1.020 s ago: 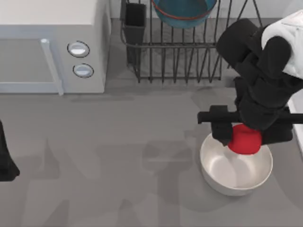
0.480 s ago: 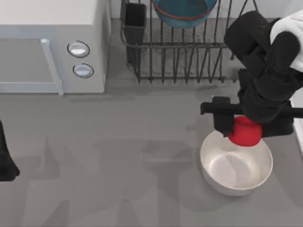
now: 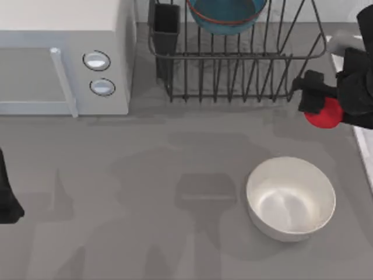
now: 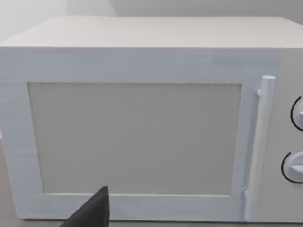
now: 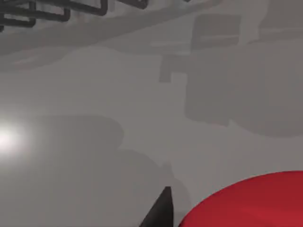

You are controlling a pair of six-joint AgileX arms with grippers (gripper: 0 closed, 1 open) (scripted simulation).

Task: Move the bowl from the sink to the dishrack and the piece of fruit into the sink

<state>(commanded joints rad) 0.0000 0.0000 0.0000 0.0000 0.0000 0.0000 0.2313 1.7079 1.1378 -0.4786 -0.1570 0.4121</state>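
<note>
Carrying piece of fruit (image 3: 324,113) clamped in right gripper (image 3: 326,104) beside dishrack (image 3: 239,76), bowl (image 3: 226,13) already racked. Next: continuing right over sink (image 3: 364,140), then opening jaws. Left gripper (image 3: 7,201) parked.

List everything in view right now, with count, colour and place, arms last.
bowl: 1, teal-blue with reddish rim line, in the dishrack, top edge of the top view.
dishrack: 1, black wire, upper middle.
cutlery cup: 1, dark, dishrack's left corner.
piece of fruit: 1, red, held at the right.
white bowl: 1, lower right of table.
microwave: 1, pale grey-white, upper left.
sink: 1, pale rim, right edge.
table: 1, grey.
right gripper: black, shut on the fruit beside the dishrack.
left arm: black, parked at the left edge.
</note>
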